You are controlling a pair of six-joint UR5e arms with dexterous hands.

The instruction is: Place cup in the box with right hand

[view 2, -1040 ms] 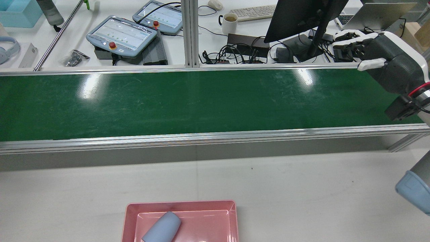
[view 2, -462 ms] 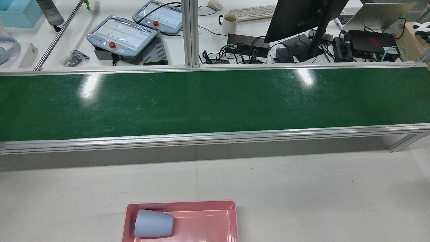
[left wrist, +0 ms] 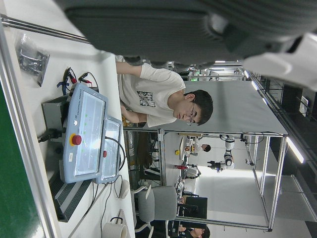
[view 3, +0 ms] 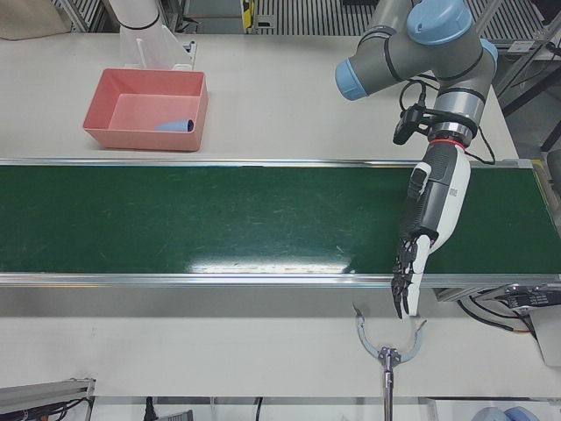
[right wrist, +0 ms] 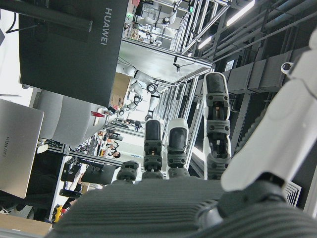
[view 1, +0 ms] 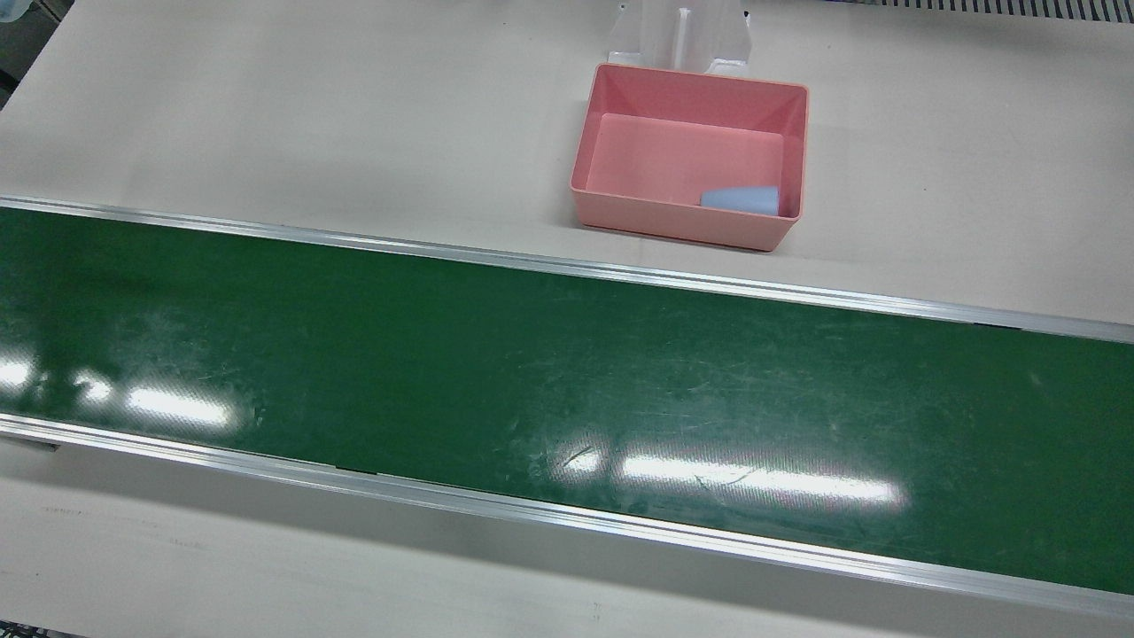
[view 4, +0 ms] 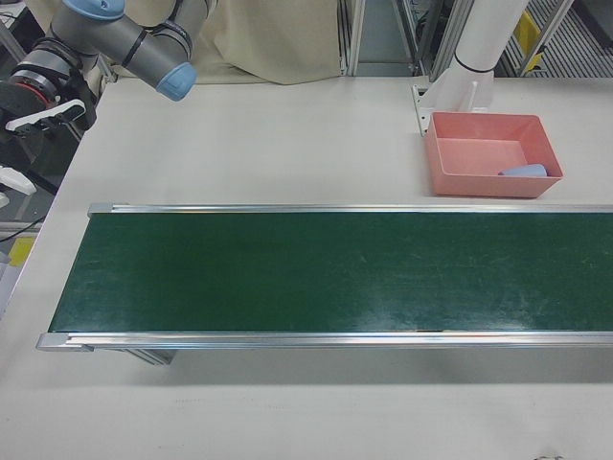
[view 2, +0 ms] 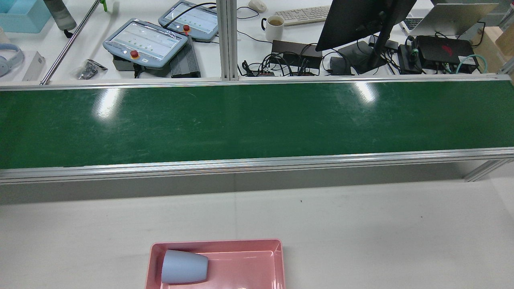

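Front view first: the cup [view 1: 741, 198], pale blue, lies on its side on the floor of the pink box [view 1: 682, 228], tucked against the box wall nearest the belt and toward the robot's left corner, with no hand touching it. Rear view agrees, and there the cup [view 2: 184, 267] sits at the left end of the box [view 2: 278, 261], its side resting on the bottom. The box stands on the white table [view 1: 266, 106] just beside the long green belt [view 1: 532, 381], close to the white pedestal [view 1: 680, 35] behind it. Over in the right-front view, the right hand [view 4: 34, 120] is up and away at the far end of the station, well apart from the box [view 4: 488, 180] and the cup [view 4: 523, 171]; it carries nothing, and the right hand view shows its fingers [right wrist: 217, 124] stretched out straight and spread. Left-front view now: the left hand [view 3: 425, 232] hangs over the far end of the belt [view 3: 219, 219], fingers pointing nearly level out past the front rail, extended and empty, well apart from the box [view 3: 140, 136]. Beyond the belt in the rear view sit two control pendants [view 2: 146, 42], a mug [view 2: 274, 27], a keyboard [view 2: 303, 14] and a dark monitor [view 2: 361, 20], and the left hand view catches a person [left wrist: 158, 99] seated behind those pendants.
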